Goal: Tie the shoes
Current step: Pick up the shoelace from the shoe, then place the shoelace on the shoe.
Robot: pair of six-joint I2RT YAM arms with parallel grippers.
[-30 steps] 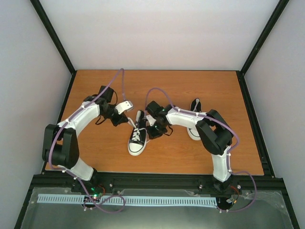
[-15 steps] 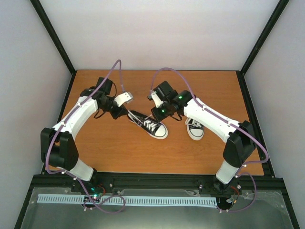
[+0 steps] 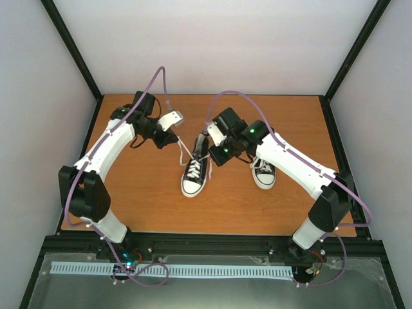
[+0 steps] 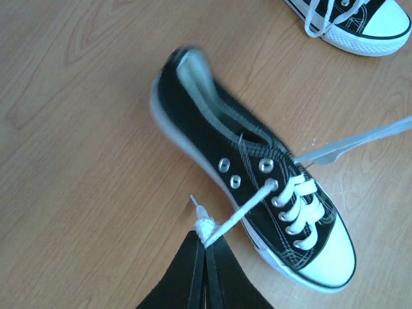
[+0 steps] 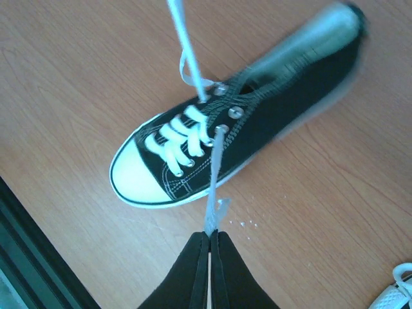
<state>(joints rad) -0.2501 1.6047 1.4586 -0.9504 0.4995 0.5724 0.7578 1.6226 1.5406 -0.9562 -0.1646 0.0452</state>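
Note:
A black sneaker [image 3: 194,175] with a white toe cap hangs above mid-table by its laces, toe toward the near edge; it shows in the left wrist view [image 4: 257,174] and the right wrist view [image 5: 244,129]. My left gripper [image 4: 206,241] is shut on the end of one white lace [image 4: 241,212], stretched taut from an upper eyelet. My right gripper [image 5: 210,233] is shut on the other lace [image 5: 214,174], also taut. In the top view the left gripper [image 3: 175,143] is up-left of the shoe and the right gripper [image 3: 207,154] up-right. The second sneaker [image 3: 263,172] lies to the right, laces loose.
The wooden table [image 3: 141,199] ends in a black frame rail [image 3: 212,243] at the near edge. White walls and black posts enclose the back and sides. Small white specks [image 5: 248,224] lie on the wood by the right gripper. The second shoe's toe [image 4: 360,26] shows at the top right.
The middle shoe has swung from angled toe-right to pointing toe toward the near edge. Both grippers stayed shut on the lace ends and rose, lifting them.

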